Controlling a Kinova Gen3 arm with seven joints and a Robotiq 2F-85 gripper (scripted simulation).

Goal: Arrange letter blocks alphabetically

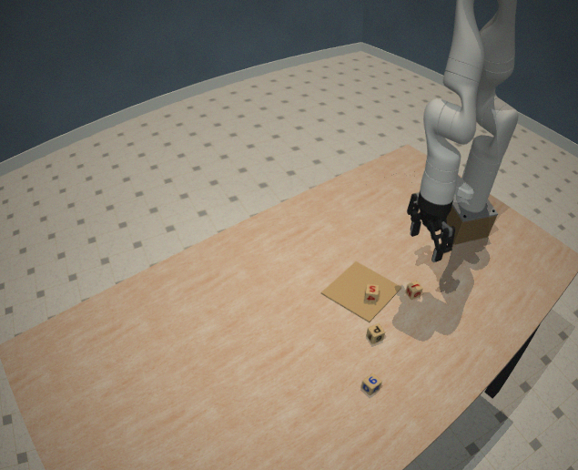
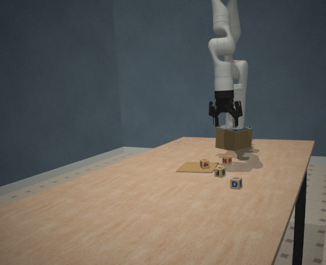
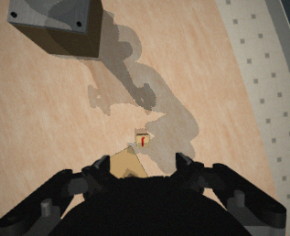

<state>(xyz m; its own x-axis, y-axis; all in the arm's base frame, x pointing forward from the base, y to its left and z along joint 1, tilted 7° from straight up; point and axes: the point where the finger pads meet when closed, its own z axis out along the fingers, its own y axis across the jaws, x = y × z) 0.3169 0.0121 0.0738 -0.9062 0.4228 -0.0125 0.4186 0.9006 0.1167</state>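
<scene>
Matt wooden table (image 1: 177,323), wooden blocks (image 1: 371,293), cardboard-like mat (image 1: 349,288).

S block (image 1: 371,293) sits on the tan mat (image 1: 347,289); J (image 1: 413,290), P (image 1: 375,333), probably-6 (image 1: 371,384) blocks lie off it.

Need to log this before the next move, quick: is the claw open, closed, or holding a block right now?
Claw: open wide and holding nothing, hanging above the table near the arm's base.
</scene>
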